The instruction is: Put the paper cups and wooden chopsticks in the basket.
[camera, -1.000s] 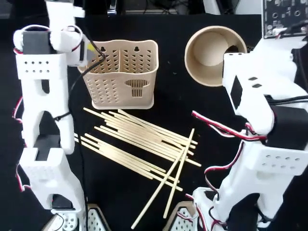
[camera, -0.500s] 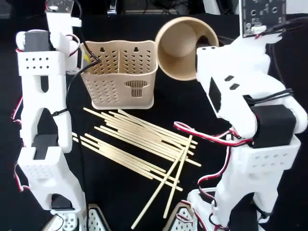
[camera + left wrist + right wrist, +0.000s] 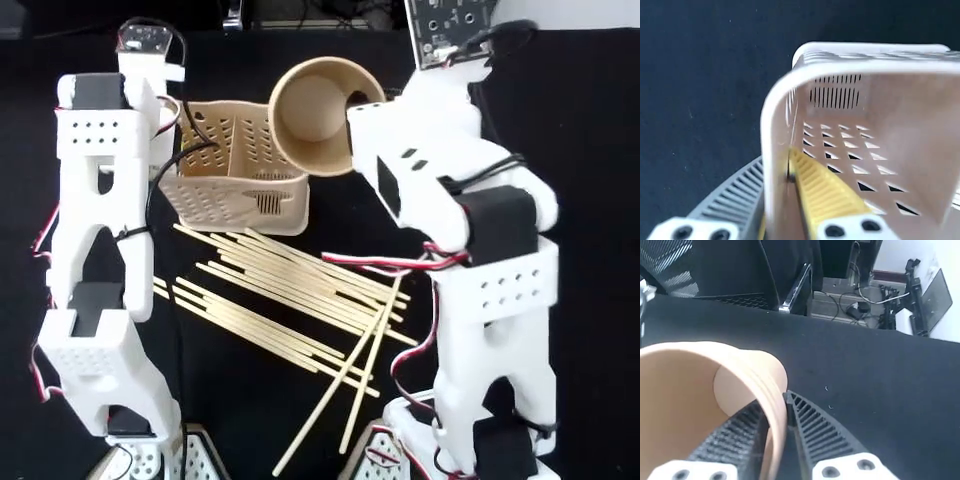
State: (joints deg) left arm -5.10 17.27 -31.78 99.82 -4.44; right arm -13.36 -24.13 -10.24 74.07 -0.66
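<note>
Nearest, on the black desk [image 3: 590, 150]: a loose spread of wooden chopsticks [image 3: 290, 300], untouched, a few crossed over the rest. Beyond them, the basket [image 3: 235, 195], tilted, one wall pinched in the left tool [image 3: 782, 170], with the yellow finger inside and the grey one outside. Farther still, close over one corner of the basket, the paper cup [image 3: 315, 112], held in the air with its lip clamped by the right tool [image 3: 777, 410] and its mouth toward the overhead camera. To finish well: hold the basket steady, bring the cup squarely over the opening, lower it well inside, and only then release. Avoid clipping the rim; probably light and easily shoved.
</note>
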